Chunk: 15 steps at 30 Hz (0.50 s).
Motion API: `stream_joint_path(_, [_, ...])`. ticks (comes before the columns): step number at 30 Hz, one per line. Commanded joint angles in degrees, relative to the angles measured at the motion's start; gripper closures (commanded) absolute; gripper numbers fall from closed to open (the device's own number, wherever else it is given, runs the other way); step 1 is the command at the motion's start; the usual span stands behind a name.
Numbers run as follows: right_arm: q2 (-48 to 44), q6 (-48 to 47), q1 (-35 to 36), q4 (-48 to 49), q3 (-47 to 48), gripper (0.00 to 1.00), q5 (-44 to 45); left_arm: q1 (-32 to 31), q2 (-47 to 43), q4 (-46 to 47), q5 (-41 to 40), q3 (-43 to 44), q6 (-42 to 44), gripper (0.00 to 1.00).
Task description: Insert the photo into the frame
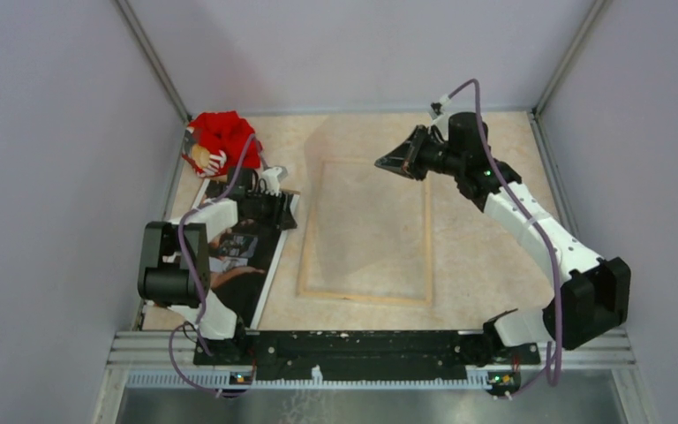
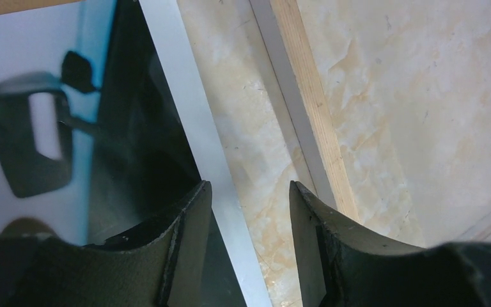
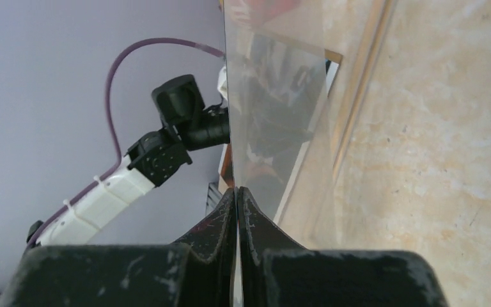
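The clear pane (image 3: 275, 115) is pinched and tilted above the frame (image 1: 362, 296) by the right claw (image 3: 236, 192), prob so the photo (image 2: 128, 128), edge straddled by the open, empty left claw (image 2: 249, 187), can be slid in.

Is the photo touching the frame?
Apart. The left wrist view shows a strip of bare table between the photo and the frame.

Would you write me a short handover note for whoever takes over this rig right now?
Left gripper: open, straddling the photo's edge nearest the frame, gripping nothing.
Right gripper: shut on a clear pane held up over the frame.
Photo lies face up left of the frame; frame lies wood back up, centre.
Done: frame opened, it seems. Left: pick up the photo and lay it in the frame.
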Motion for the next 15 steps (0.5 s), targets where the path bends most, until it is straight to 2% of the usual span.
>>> stream_joint_path(1, [-3.5, 7.6, 0.4, 12.7, -6.0, 1.00, 3.7, 0.2, -2.3, 3.3, 2.0, -1.4, 1.3, 0.46])
stream_joint_path(5, [-3.6, 8.1, 0.8, 13.1, -6.8, 1.00, 4.8, -0.2, -2.6, 6.8, 2.1, -4.0, 2.4, 0.48])
stream_joint_path(10, [-4.1, 10.7, 0.7, 14.8, -9.5, 1.00, 5.8, -2.8, -2.7, 12.9, -2.7, -7.6, 4.0, 0.51])
stream_joint_path(15, [-5.7, 13.0, 0.7, 16.0, -11.6, 1.00, 7.1, -5.7, -2.9, 13.6, -5.4, -7.7, 4.3, 0.52])
